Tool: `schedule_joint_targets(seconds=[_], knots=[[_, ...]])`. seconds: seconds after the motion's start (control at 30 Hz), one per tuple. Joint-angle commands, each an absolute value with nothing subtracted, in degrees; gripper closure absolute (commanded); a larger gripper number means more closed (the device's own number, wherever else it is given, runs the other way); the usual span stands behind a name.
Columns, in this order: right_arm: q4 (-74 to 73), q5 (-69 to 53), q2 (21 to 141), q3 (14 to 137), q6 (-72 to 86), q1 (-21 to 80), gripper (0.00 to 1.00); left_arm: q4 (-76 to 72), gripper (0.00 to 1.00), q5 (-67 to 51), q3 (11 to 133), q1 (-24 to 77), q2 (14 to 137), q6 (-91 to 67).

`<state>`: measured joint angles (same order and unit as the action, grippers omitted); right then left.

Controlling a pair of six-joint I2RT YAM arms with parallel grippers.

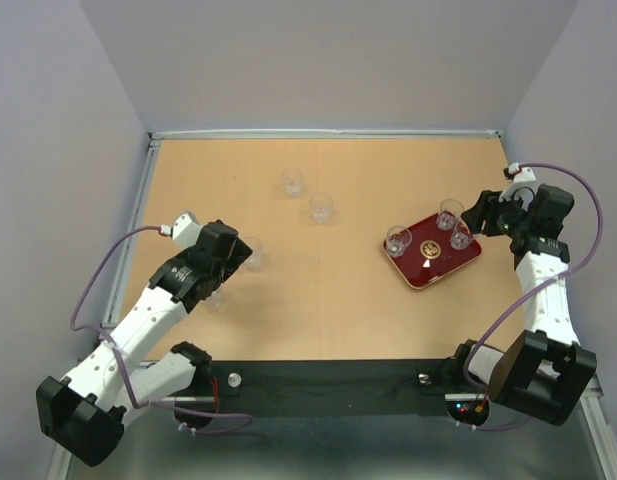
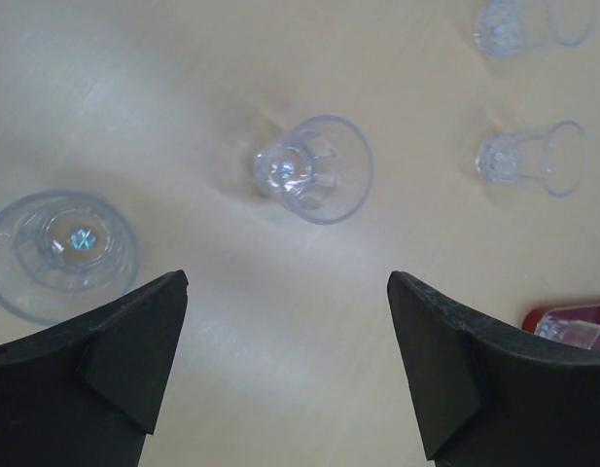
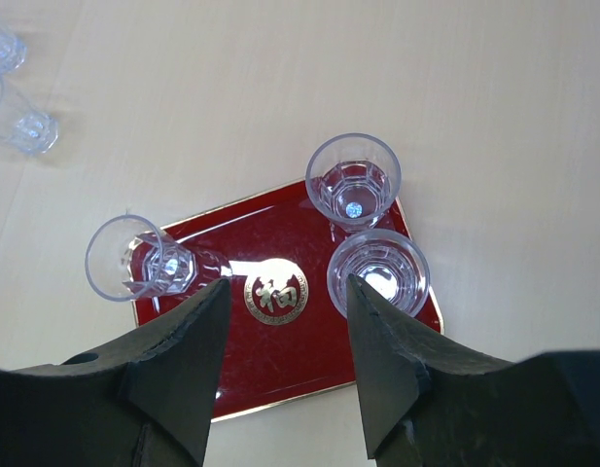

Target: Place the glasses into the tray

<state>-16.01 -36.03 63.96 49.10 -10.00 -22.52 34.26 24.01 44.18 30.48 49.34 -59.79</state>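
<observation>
Far left of the pale wood-look tabletop (image 1: 348,300): left claw (image 2: 285,292) released, dark blunt fingers (image 2: 124,341) spread wide, gripping nothing. Just past the finger on the left of the wrist view, near glass (image 2: 61,243), upright, seen straight down its mouth. Ahead of the gap and apart from both fingers, middle glass (image 2: 314,167), clear, with faceted base and flared rim. Farther right, well apart from that claw, two far glasses (image 2: 531,158) of the same small tumbler shape, standing on bare tabletop. All four outside the tray.

Right of centre: tray (image 3: 280,365), dark red, glossy, rectangular with rounded corners, a thin gold line along the raised rim, set askew to the tabletop edges. At its centre a round gold emblem (image 3: 276,298) bearing one East Asian character, too stylised to read surely. Three tray glasses (image 3: 353,185) upright inside: one at the left end, two close together at the right end, touching or not, cannot tell.

Far right: right claw (image 3: 285,292) released, fingers parted by the tray's right end, emblem showing between them, holding nothing. Left-end glass just beyond one fingertip, nearer glass of the pair just beyond the other.
</observation>
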Motion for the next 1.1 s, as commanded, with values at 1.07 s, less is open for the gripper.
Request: schedule_joint_targets(seconds=[1.07], knots=[[-14.2, -34.6, 62.1, 49.0, -9.8, -22.9, 0.43, 39.6, 0.34, 18.5, 42.2, 18.5, 60.2, -63.7]])
